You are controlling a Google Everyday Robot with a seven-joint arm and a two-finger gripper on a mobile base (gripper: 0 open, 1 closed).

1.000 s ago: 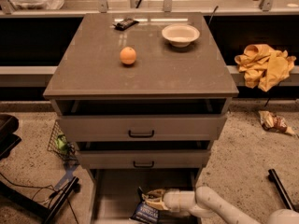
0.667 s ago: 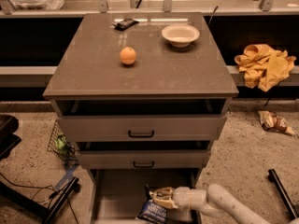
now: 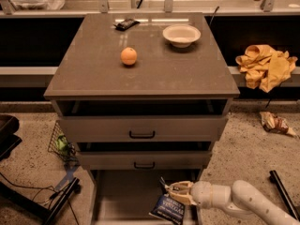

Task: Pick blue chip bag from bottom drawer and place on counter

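The blue chip bag (image 3: 168, 209) hangs tilted just under my gripper (image 3: 174, 191), over the right side of the open bottom drawer (image 3: 119, 196). The gripper reaches in from the lower right on its white arm (image 3: 234, 198) and is shut on the bag's top edge. The bag is lifted off the grey drawer floor. The counter (image 3: 150, 74) is the grey-brown top of the cabinet, well above the gripper.
On the counter are an orange (image 3: 129, 56), a white bowl (image 3: 181, 34) and a small black wrapper (image 3: 126, 24). The two upper drawers (image 3: 141, 128) stand partly open above the gripper. A yellow cloth (image 3: 265, 67) and a brown-and-white snack bag (image 3: 276, 124) lie at the right.
The gripper has moved up and somewhat right with the blue chip bag, from the drawer's middle to its right side.
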